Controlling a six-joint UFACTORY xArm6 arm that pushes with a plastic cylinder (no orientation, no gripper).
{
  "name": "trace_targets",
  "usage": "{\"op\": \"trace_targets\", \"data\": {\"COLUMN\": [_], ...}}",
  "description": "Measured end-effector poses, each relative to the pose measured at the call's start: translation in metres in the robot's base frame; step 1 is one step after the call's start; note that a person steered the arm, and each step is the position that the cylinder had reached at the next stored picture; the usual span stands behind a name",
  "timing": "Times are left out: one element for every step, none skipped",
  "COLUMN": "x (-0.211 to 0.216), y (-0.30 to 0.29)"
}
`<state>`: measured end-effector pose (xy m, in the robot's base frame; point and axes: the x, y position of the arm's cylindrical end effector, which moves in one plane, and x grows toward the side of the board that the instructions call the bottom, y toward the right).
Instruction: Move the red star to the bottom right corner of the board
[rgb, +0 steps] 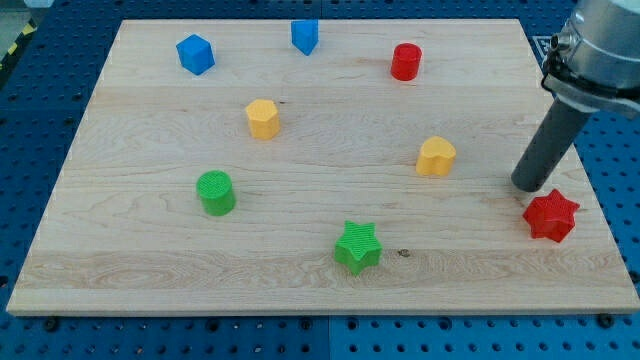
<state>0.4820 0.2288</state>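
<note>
Pale wooden board (320, 265) with visible grain, resting on a blue perforated table (30, 80). We carry no gripper, only a smooth dark rod holding nothing; my tip (531, 187) sits just above and left of the red star (551, 215), near the board's bottom right corner (contact unclear).

Ribbed plastic blocks: green star (358, 247), green cylinder (216, 192), yellow hexagon (263, 118), yellow heart (436, 156), red cylinder (406, 61), blue cube (195, 54). A second blue block (305, 36) at top, shape hard to make out. The rod's upper part is cut off by the view's edge.
</note>
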Motion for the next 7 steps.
{"op": "trace_targets", "data": {"x": [0.006, 0.029, 0.031, 0.033, 0.041, 0.024, 0.034], "y": [0.008, 0.006, 0.001, -0.031, -0.024, -0.010, -0.004]}}
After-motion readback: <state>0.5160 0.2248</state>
